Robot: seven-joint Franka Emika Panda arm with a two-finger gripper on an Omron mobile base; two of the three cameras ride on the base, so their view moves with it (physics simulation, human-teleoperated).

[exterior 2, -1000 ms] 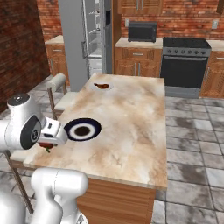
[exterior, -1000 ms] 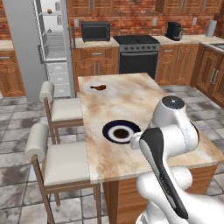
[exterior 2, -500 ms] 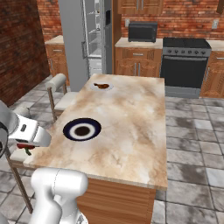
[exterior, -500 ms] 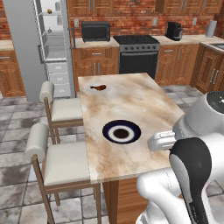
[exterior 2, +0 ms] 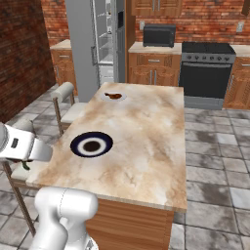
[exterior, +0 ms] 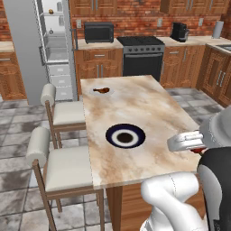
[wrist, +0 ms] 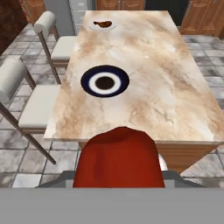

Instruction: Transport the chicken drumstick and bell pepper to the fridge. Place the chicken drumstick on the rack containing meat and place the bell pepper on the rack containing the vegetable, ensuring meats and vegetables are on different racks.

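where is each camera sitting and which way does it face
Left base view: behind the arm's left, facing forward and down over the table toward the open fridge; white arm lower right.
Right base view: behind its right, same direction; the arm lower left.
Hand view: on the hand, looking along the gripper at the table; the bell pepper fills the bottom.
All three share the dark plate and the chicken drumstick.

The island top (exterior: 149, 113) lies mostly bare around the dark plate (exterior: 125, 136); two stools (exterior: 67, 164) line its left side before the open fridge (exterior: 52, 45).
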